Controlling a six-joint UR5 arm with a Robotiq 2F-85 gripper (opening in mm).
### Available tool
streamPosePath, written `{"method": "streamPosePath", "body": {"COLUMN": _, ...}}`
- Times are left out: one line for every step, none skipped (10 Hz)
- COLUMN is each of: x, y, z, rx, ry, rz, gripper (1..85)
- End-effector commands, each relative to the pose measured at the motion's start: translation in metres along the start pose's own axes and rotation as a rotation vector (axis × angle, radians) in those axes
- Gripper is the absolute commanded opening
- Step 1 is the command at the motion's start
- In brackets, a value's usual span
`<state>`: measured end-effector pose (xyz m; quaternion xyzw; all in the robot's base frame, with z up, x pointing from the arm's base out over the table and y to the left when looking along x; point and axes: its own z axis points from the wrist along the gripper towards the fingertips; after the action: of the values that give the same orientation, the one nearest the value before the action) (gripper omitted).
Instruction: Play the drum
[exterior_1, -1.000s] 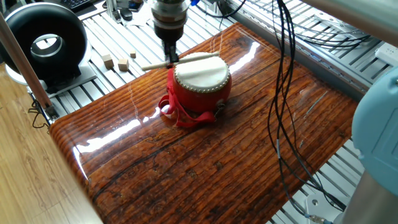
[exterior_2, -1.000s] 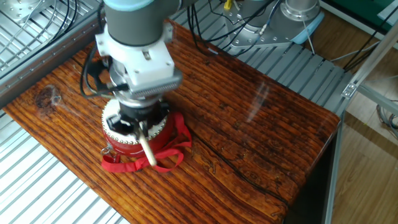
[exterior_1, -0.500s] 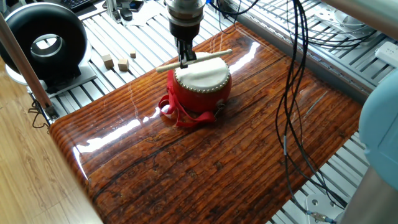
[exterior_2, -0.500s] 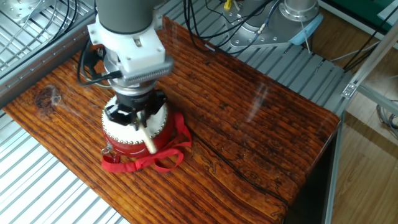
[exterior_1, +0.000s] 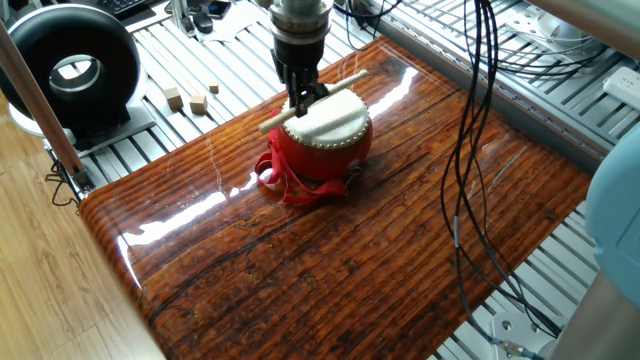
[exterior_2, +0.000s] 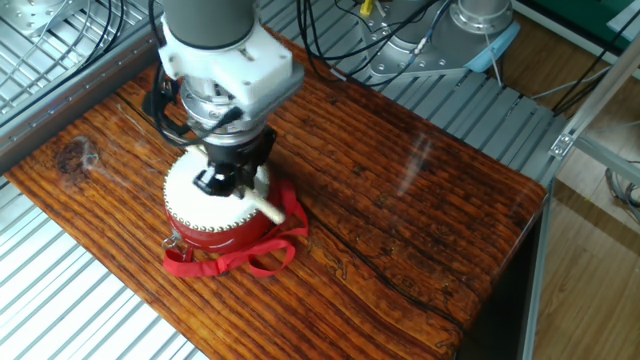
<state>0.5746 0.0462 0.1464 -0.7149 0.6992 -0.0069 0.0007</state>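
Observation:
The drum (exterior_1: 326, 138) is a small red barrel with a cream skin top and red ribbon straps (exterior_1: 290, 185), standing on the wooden tabletop (exterior_1: 380, 240). It also shows in the other fixed view (exterior_2: 205, 210). My gripper (exterior_1: 301, 100) is directly above the drum's far-left rim, shut on a pale wooden drumstick (exterior_1: 315, 100). The stick lies tilted across the skin, its left end low by the rim. In the other fixed view the gripper (exterior_2: 232, 180) covers part of the skin and the stick (exterior_2: 268, 208) points toward the right.
A large black ring-shaped device (exterior_1: 70, 70) stands at the back left on the slatted metal bench. Small wooden blocks (exterior_1: 190, 100) lie beside it. Black cables (exterior_1: 465, 150) hang over the right side of the table. The tabletop's edge (exterior_1: 110, 240) is on the left.
The gripper has shifted right over the drum and turned the stick, from lying nearly level to slanting with its left end down toward the rim.

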Motion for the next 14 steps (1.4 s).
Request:
{"method": "streamPosePath", "body": {"x": -0.013, "y": 0.005, "z": -0.001, "rx": -0.017, "ry": -0.063, "rz": -0.192, "gripper": 1.0}}
{"method": "streamPosePath", "body": {"x": -0.007, "y": -0.003, "z": -0.001, "rx": 0.015, "ry": -0.054, "rz": -0.208, "gripper": 1.0}}
{"method": "streamPosePath", "body": {"x": -0.003, "y": -0.003, "z": 0.001, "rx": 0.012, "ry": -0.043, "rz": -0.231, "gripper": 1.0}}
{"method": "streamPosePath", "body": {"x": 0.002, "y": -0.002, "z": 0.003, "rx": 0.001, "ry": -0.032, "rz": -0.248, "gripper": 1.0}}
{"method": "streamPosePath", "body": {"x": 0.004, "y": 0.004, "z": 0.005, "rx": -0.029, "ry": -0.037, "rz": -0.253, "gripper": 1.0}}
{"method": "streamPosePath", "body": {"x": 0.002, "y": 0.007, "z": 0.006, "rx": -0.043, "ry": -0.054, "rz": -0.238, "gripper": 1.0}}
{"method": "streamPosePath", "body": {"x": 0.001, "y": 0.013, "z": 0.005, "rx": -0.065, "ry": -0.063, "rz": -0.239, "gripper": 1.0}}
{"method": "streamPosePath", "body": {"x": 0.003, "y": 0.014, "z": 0.004, "rx": -0.065, "ry": -0.064, "rz": -0.242, "gripper": 1.0}}
{"method": "streamPosePath", "body": {"x": 0.005, "y": 0.006, "z": 0.005, "rx": -0.031, "ry": -0.062, "rz": -0.237, "gripper": 1.7}}
{"method": "streamPosePath", "body": {"x": 0.004, "y": 0.000, "z": 0.005, "rx": -0.011, "ry": -0.059, "rz": -0.231, "gripper": 13.7}}
{"method": "streamPosePath", "body": {"x": 0.002, "y": -0.003, "z": 0.005, "rx": -0.004, "ry": -0.058, "rz": -0.227, "gripper": 17.0}}
{"method": "streamPosePath", "body": {"x": 0.001, "y": -0.004, "z": 0.004, "rx": -0.001, "ry": -0.057, "rz": -0.225, "gripper": 18.7}}
{"method": "streamPosePath", "body": {"x": 0.003, "y": -0.010, "z": 0.004, "rx": 0.020, "ry": -0.049, "rz": -0.220, "gripper": 22.3}}
{"method": "streamPosePath", "body": {"x": 0.004, "y": -0.006, "z": 0.004, "rx": 0.008, "ry": -0.045, "rz": -0.217, "gripper": 22.7}}
